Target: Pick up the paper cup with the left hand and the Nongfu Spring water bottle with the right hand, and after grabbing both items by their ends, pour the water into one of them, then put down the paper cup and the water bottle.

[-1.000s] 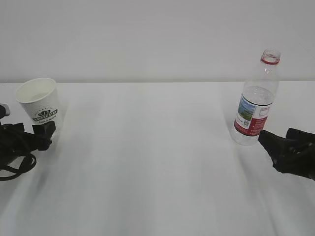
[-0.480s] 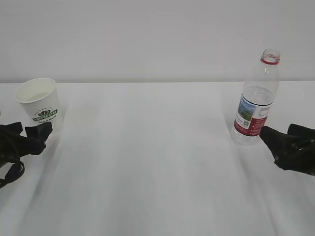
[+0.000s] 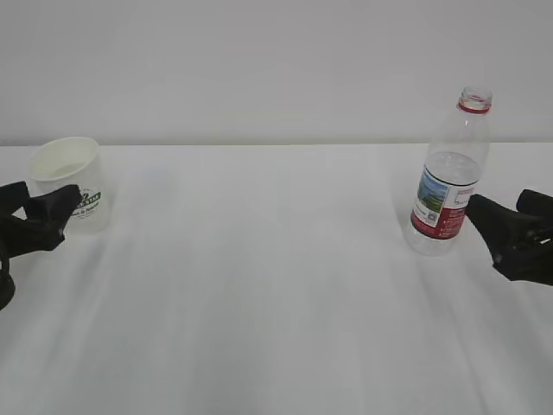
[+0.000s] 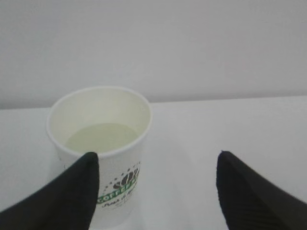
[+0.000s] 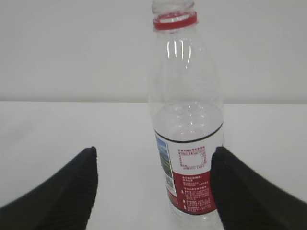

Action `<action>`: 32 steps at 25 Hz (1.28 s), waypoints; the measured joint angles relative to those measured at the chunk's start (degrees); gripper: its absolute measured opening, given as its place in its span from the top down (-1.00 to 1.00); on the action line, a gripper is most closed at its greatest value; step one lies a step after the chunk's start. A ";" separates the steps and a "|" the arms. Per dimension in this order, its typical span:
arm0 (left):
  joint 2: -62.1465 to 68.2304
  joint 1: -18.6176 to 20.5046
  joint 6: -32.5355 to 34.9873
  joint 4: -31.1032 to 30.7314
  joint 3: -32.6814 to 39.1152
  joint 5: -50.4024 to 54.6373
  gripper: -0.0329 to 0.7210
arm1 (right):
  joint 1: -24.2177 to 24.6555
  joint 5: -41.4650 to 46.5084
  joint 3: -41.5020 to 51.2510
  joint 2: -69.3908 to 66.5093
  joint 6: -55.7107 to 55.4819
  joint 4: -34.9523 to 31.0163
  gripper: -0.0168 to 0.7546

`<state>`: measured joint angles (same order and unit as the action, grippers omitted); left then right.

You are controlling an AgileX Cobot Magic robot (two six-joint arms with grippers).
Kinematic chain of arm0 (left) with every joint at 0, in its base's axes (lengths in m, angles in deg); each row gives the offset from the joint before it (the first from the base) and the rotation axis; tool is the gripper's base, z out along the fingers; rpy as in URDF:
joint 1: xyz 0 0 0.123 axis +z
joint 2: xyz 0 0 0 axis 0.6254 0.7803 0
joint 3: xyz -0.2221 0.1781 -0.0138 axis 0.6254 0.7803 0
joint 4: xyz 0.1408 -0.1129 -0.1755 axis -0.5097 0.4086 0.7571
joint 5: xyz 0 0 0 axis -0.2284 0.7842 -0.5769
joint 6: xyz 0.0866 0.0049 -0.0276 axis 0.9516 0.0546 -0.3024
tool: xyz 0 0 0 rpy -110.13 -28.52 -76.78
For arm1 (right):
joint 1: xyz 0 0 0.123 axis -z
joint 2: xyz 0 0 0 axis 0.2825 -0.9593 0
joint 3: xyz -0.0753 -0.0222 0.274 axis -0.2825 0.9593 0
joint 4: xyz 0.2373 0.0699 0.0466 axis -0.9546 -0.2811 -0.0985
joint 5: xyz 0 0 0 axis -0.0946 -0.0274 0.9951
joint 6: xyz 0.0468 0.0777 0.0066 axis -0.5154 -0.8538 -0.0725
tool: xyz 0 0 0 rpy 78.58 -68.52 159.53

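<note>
**Both grippers open, nothing gripped**

The paper cup (image 3: pixel 67 183) stood upright at far left of the table (image 3: pixel 259 285), w/ some pale liquid inside per the left wrist view. The left hand (image 3: pixel 39 216) had its fingers wide apart; the cup sat off-centre by one finger (image 4: pixel 72 191), possibly touching it, hard to tell. The Nongfu Spring water bottle (image 3: pixel 449 173) stood uncapped at right, part full. The right hand (image 3: pixel 510 233) was spread wide beside the label, holding nothing; the bottle sat off-centre, by its right-hand finger.

To do it well: keep the left hand open, then draw it gently clear of the cup so the paper wall doesn't buckle. Draw the right hand clear of the bottle too, and keep the bottle vertical.
</note>
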<state>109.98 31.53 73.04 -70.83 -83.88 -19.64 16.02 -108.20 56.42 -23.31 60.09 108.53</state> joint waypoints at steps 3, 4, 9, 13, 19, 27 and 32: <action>-3.36 0.00 0.00 -0.41 0.09 0.00 -0.55 | 0.00 0.00 0.00 2.16 0.00 0.00 -0.46; -4.71 0.00 0.00 -0.45 0.09 0.00 -0.55 | 0.00 0.00 0.00 3.03 0.00 0.00 -0.46; -10.40 0.00 0.00 0.11 0.23 0.00 -0.54 | 0.00 0.00 0.00 6.03 0.00 -0.85 -0.46; -12.78 0.00 0.00 2.47 0.27 0.00 -0.54 | 0.00 0.00 -1.53 7.18 0.00 -1.10 -0.46; -16.22 0.00 0.00 3.88 0.27 0.00 -0.54 | 0.00 3.17 -5.36 9.71 0.00 -1.10 -0.46; -20.32 0.00 0.00 4.54 0.48 0.00 -0.54 | 0.00 10.06 -8.08 14.86 -0.69 -1.10 -0.46; -25.47 0.00 0.00 5.37 0.56 0.00 -0.54 | 0.00 11.81 -8.34 18.90 -2.41 -2.13 -0.46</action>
<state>84.51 31.53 73.04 -65.46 -83.32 -19.64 16.02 -96.39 48.08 -4.41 57.68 106.40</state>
